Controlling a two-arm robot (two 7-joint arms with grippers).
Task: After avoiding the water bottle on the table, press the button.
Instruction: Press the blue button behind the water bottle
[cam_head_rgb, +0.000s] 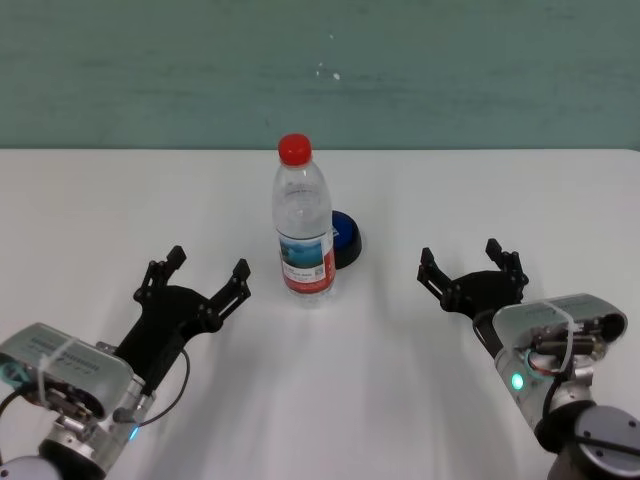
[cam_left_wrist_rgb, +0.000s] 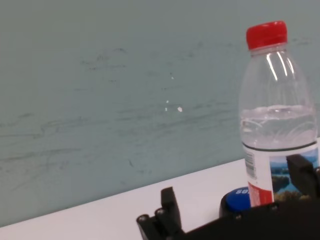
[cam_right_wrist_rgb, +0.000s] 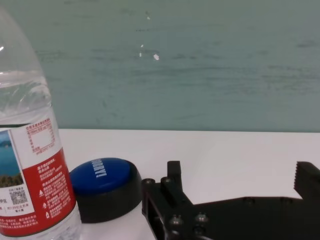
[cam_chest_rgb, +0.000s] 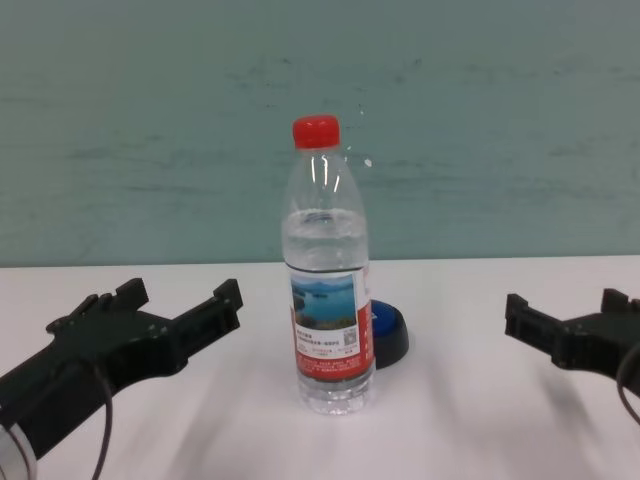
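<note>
The water bottle (cam_head_rgb: 302, 225), clear with a red cap and a lake label, stands upright in the middle of the white table (cam_head_rgb: 100, 200). The blue dome button (cam_head_rgb: 346, 238) with a black rim sits just behind it and slightly to its right, partly hidden by it. My left gripper (cam_head_rgb: 208, 265) is open and empty, low over the table to the bottle's near left. My right gripper (cam_head_rgb: 462, 258) is open and empty to the button's near right. The right wrist view shows the button (cam_right_wrist_rgb: 102, 185) beside the bottle (cam_right_wrist_rgb: 30, 150). The chest view shows the bottle (cam_chest_rgb: 330, 290) in front of the button (cam_chest_rgb: 388, 330).
A grey-green wall (cam_head_rgb: 320, 70) rises behind the table's far edge. White tabletop lies between each gripper and the bottle, and between my right gripper and the button. Nothing else stands on the table.
</note>
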